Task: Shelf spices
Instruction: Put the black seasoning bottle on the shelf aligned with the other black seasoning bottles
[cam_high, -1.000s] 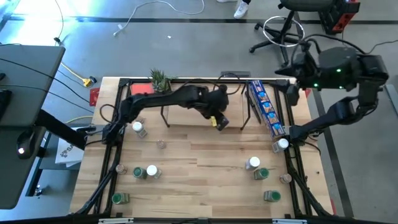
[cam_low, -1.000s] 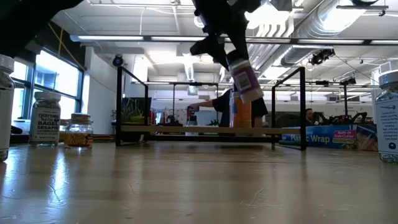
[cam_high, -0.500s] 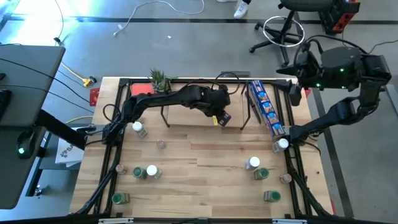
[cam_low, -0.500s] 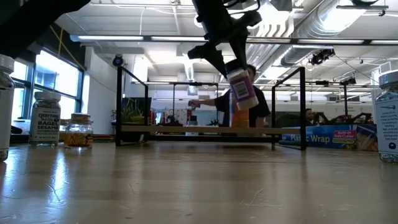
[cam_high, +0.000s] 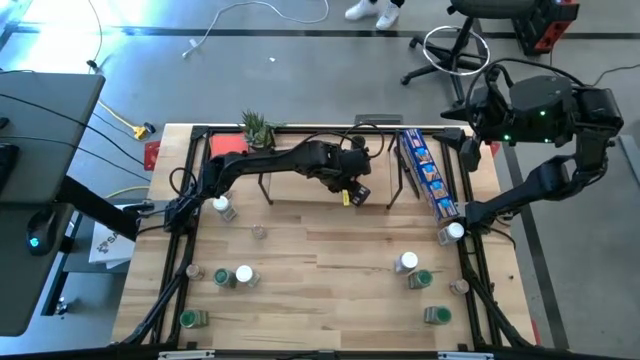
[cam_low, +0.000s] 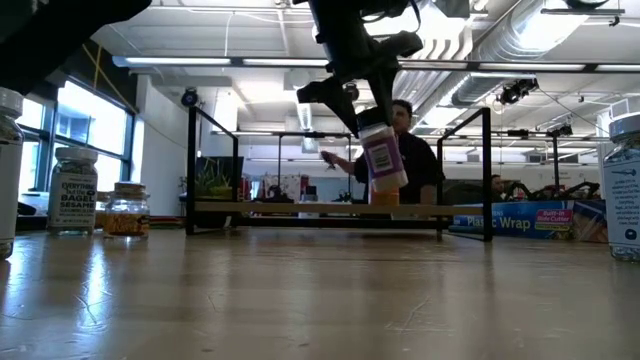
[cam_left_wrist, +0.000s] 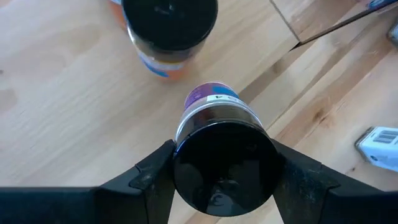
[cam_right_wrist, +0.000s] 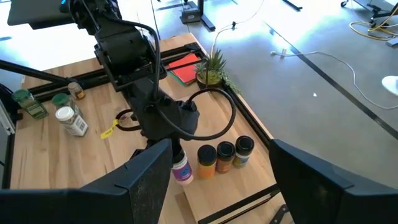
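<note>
My left gripper (cam_high: 350, 191) reaches over the shelf (cam_high: 300, 192), a light-wood rack in a black wire frame at the table's far middle, and is shut on a spice jar (cam_low: 381, 160) with a black lid and purple label. Three other jars (cam_right_wrist: 225, 154) stand in a row on the shelf board (cam_low: 290, 207); the nearest, orange with a black lid (cam_left_wrist: 169, 28), is right beside the held jar. My right gripper (cam_right_wrist: 230, 186) is open, raised high at the table's far right, touching nothing. Several more jars stand loose on the table (cam_high: 405, 262) (cam_high: 243, 275). My left gripper pinches the jar by its black lid (cam_left_wrist: 222, 168), one finger (cam_left_wrist: 155, 177) on each side of the lid. The fingers come from above, slanting down. The jar hangs below them, slightly tilted, lifted clear just above the shelf board.
A long blue printed box (cam_high: 428, 172) lies at the shelf's right end. A small plant (cam_high: 257, 128) and a red object (cam_high: 150, 155) sit at the far left. Loose jars cluster near the table's left (cam_high: 222, 207) and right (cam_high: 452, 232) sides. A person (cam_low: 405, 150) shows in the room behind.
My left gripper has come down toward the shelf board, still shut on the jar. The jar, earlier strongly tilted and higher, now hangs lower and closer to upright, next to the orange jar.
</note>
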